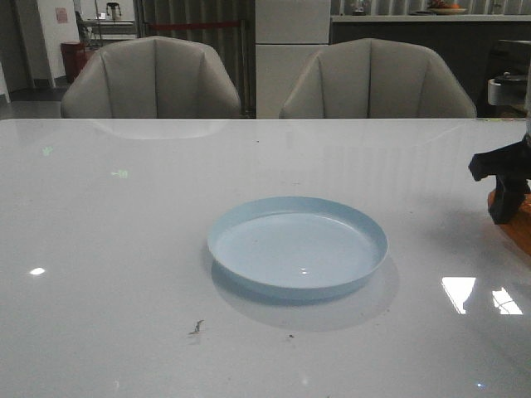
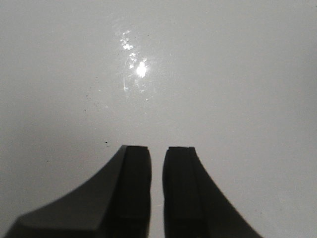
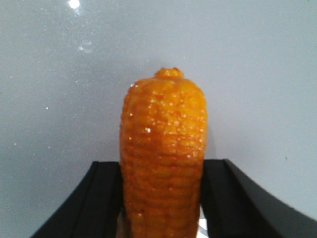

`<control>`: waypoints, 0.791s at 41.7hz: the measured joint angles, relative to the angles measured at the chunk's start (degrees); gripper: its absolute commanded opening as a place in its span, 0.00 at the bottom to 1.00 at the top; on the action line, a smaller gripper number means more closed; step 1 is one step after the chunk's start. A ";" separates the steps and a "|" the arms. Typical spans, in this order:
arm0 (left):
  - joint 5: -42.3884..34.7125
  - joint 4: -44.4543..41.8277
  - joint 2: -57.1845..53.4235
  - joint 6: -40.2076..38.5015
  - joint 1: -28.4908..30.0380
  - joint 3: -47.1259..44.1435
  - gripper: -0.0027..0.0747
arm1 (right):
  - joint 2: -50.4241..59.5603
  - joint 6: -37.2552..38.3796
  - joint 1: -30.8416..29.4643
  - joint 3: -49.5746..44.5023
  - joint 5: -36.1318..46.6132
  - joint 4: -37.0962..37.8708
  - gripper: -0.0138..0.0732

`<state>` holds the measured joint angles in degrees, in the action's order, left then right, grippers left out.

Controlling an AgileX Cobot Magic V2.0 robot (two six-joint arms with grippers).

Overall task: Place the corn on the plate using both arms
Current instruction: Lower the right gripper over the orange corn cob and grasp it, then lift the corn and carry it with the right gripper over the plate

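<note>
The corn [image 3: 163, 158] sits gripped between the fingers of the right tool [image 3: 161, 218] at the table's [image 1: 124, 249] right edge, well apart from the plate [image 1: 297, 246]. Left tool [image 2: 157, 188]: nearly closed, empty. Grasp appears done; next comes carrying toward the plate.

I see a glossy white worktop [image 1: 124, 249] reflecting ceiling lights and the chair backs. The pale blue plate [image 1: 297, 246] sits on it near the middle, slightly toward my right, with nothing in it. A few small dark specks [image 1: 197, 328] lie on the surface in front of the plate. At the right edge something orange [image 1: 518, 224], probably the corn, appears low against the worktop, but I cannot tell whether it rests on it.
</note>
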<state>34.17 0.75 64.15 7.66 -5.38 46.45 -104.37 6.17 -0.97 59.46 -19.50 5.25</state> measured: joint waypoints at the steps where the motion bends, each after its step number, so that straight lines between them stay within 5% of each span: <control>1: 0.00 0.00 0.00 0.00 0.00 0.00 0.26 | -0.26 0.00 0.00 0.09 0.19 0.00 0.50; 17: 0.00 0.00 0.00 0.00 0.00 0.00 0.26 | -0.26 -1.25 1.24 3.95 -1.14 0.28 0.50; 33: -0.55 0.00 0.00 0.00 0.00 0.00 0.26 | 1.50 -2.06 13.24 12.38 -7.85 0.28 0.50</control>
<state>33.62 0.75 64.15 7.66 -5.38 46.45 -102.87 4.11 12.28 71.84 -27.35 5.53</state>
